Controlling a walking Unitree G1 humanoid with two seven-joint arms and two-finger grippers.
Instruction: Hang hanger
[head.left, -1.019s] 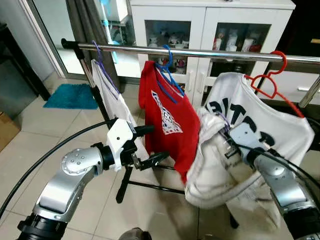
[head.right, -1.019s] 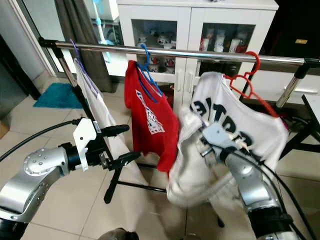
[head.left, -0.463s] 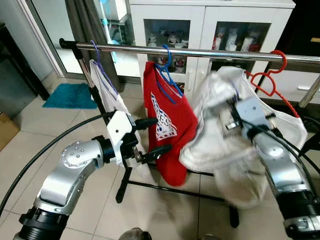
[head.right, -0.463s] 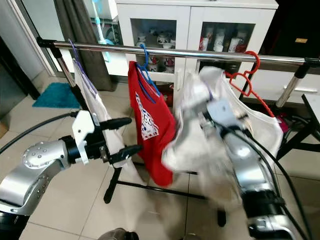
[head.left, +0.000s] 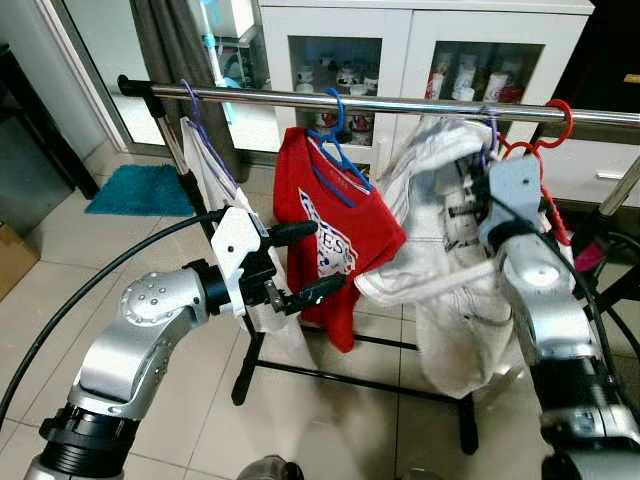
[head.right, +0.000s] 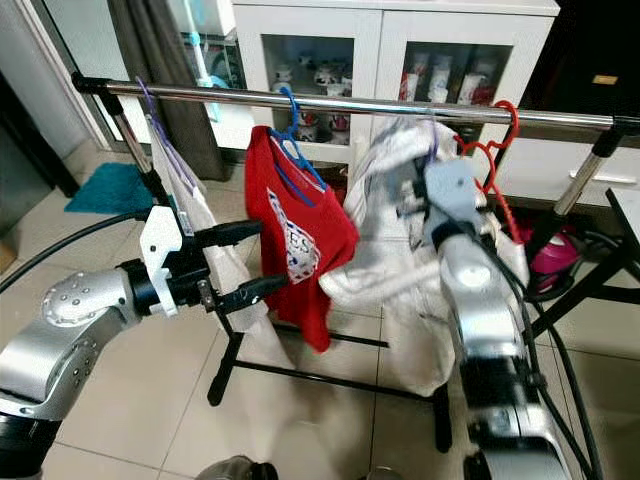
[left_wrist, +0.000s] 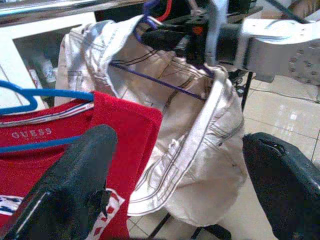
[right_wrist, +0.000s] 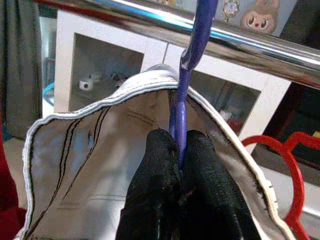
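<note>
A purple hanger (right_wrist: 187, 75) carries a white garment (head.left: 440, 270). My right gripper (right_wrist: 177, 145) is shut on the hanger's neck, just below the steel rail (head.left: 400, 103). The hook reaches up across the rail, and its top is cut off in the right wrist view. The garment hangs between a red shirt (head.left: 335, 225) on a blue hanger (head.left: 335, 140) and a red hanger (head.left: 545, 140). My left gripper (head.left: 325, 256) is open and holds nothing, low in front of the red shirt.
A white shirt (head.left: 215, 190) on another purple hanger hangs at the rail's left end. Behind the rack stands a white glass-door cabinet (head.left: 400, 40). A teal mat (head.left: 140, 190) lies on the tiled floor at left, and the rack's black legs (head.left: 250, 360) stand below.
My right gripper has lifted the hanger and white garment from waist height up to the rail. The garment now covers the lettered shirt on the red hanger. The left gripper barely moved.
</note>
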